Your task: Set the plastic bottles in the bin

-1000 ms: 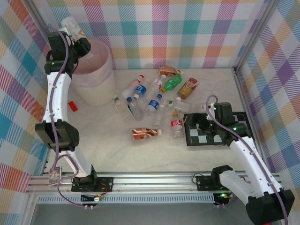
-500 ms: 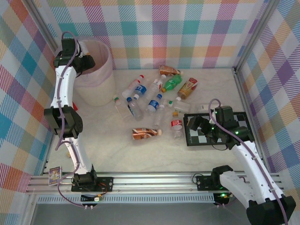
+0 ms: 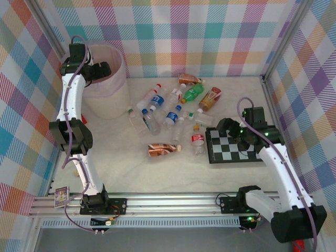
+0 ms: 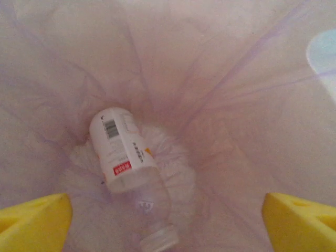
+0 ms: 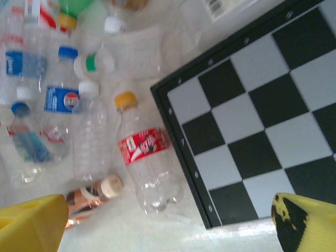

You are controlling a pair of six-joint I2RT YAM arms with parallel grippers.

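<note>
Left gripper (image 3: 102, 70): hovering over the mouth of the bin, jaws spread wide and gripping nothing.
Bin (image 3: 114, 90): standing at the far left corner of the bench (image 3: 121, 168), its pinkish liner (image 4: 220, 73) showing in the left wrist view.
Inside the bin: one clear bottle (image 4: 123, 152) with a white label is lying on the bottom of the liner.
Right gripper (image 3: 222, 126): hanging over the far left corner of the checkerboard (image 3: 233, 151), jaws wide, holding nothing.
Plastic bottles (image 3: 160, 107): lying scattered mid-bench, between bin and checkerboard.
Red-labelled bottle (image 5: 144, 157): lying on its side just beside the checkerboard's left edge, yellow-orange cap pointing away from the arms.
Brown-wrapped bottle (image 3: 163, 149): lying on its side at the near edge of the scatter.
Green bottle (image 3: 192, 92): lying at the far side of the scatter.
</note>
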